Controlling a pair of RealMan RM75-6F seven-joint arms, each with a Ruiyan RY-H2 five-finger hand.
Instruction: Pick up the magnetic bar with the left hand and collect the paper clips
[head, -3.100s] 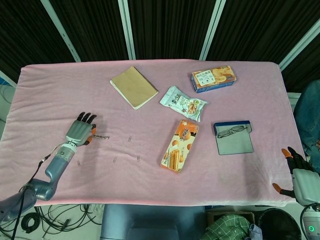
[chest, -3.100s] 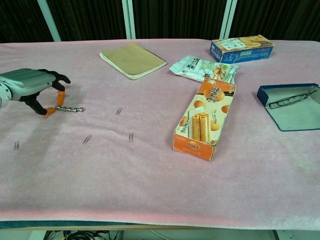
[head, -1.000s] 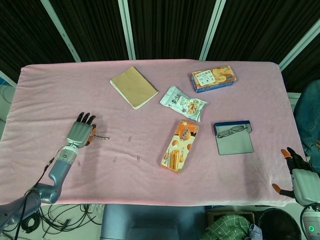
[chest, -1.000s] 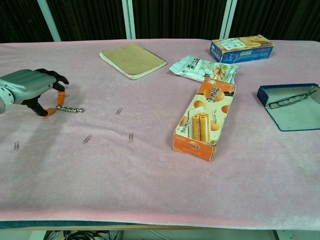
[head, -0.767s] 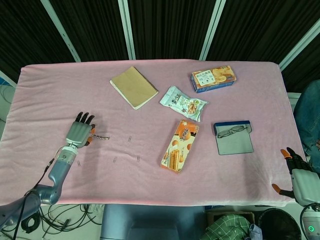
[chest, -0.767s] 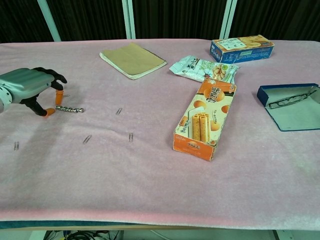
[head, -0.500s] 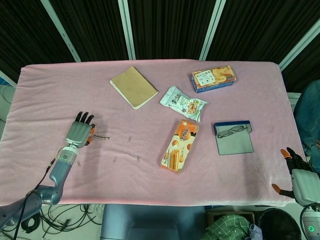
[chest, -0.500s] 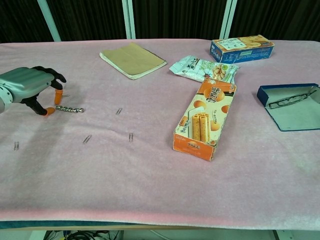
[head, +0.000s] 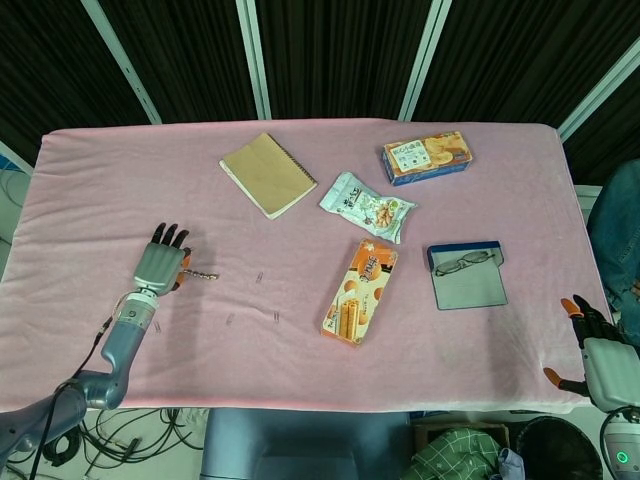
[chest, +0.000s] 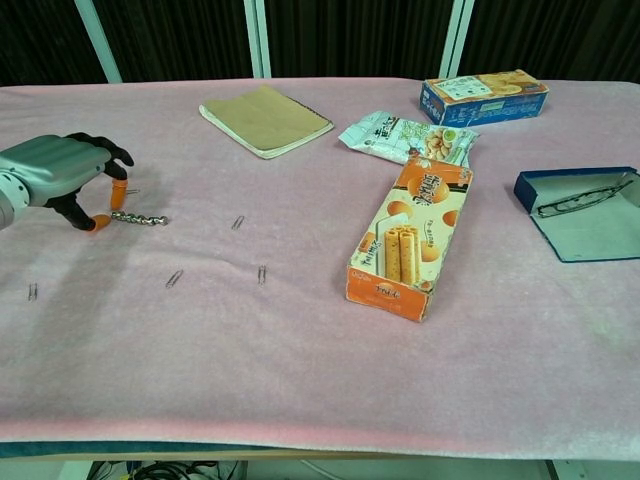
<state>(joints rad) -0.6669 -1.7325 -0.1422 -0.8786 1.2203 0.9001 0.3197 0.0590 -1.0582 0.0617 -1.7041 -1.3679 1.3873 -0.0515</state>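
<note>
The magnetic bar (chest: 138, 218), a short beaded metal rod, lies flat on the pink cloth at the left; in the head view the bar (head: 201, 275) is a thin line. My left hand (chest: 60, 175) hovers over its left end, fingers curled downward and apart, with the thumb tip (chest: 97, 222) just beside the bar's end and no grip on it. The same left hand (head: 160, 262) shows in the head view. Several paper clips lie loose: one (chest: 238, 222) right of the bar, others (chest: 174, 278) (chest: 262, 273) nearer me, one (chest: 32, 291) far left. My right hand (head: 600, 355) hangs open off the table's right corner.
A tan notebook (chest: 265, 119) lies at the back. A snack bag (chest: 405, 136), an open orange biscuit box (chest: 408, 240) and a blue box (chest: 484, 96) fill the middle and right. A blue case holding glasses (chest: 580, 212) sits at the far right.
My left hand has stayed at the bar's end. The bar and the paper clips have stayed where they were. The right hand has not moved.
</note>
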